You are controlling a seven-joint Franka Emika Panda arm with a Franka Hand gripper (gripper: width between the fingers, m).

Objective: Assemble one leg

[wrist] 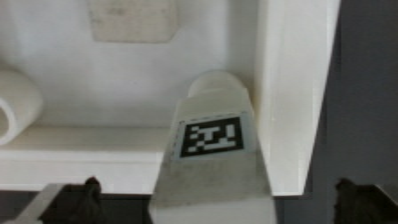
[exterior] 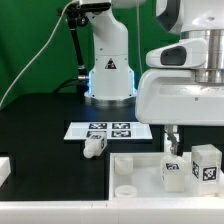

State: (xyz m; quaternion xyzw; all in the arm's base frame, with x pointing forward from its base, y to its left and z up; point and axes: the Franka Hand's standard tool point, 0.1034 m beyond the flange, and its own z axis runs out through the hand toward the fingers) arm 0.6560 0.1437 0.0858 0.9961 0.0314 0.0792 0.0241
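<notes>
A leg (wrist: 214, 150), a chunky white post with a square tag, stands upright on the large white slab (wrist: 178, 60). It lies between my open gripper's (wrist: 217, 205) dark fingertips (wrist: 80, 200), with a gap on each side. In the exterior view the gripper (exterior: 170, 140) hangs just above this leg (exterior: 172, 170). A second leg (exterior: 206, 165) stands beside it toward the exterior view's left. A third leg (exterior: 93, 145) lies on its side on the black table near the marker board (exterior: 110, 130).
The white slab (exterior: 135, 178) fills the front of the exterior view. The robot base (exterior: 108, 70) stands at the back. A small white part (exterior: 4, 168) sits at the exterior view's left edge. A rounded white shape (wrist: 15, 105) shows on the slab in the wrist view.
</notes>
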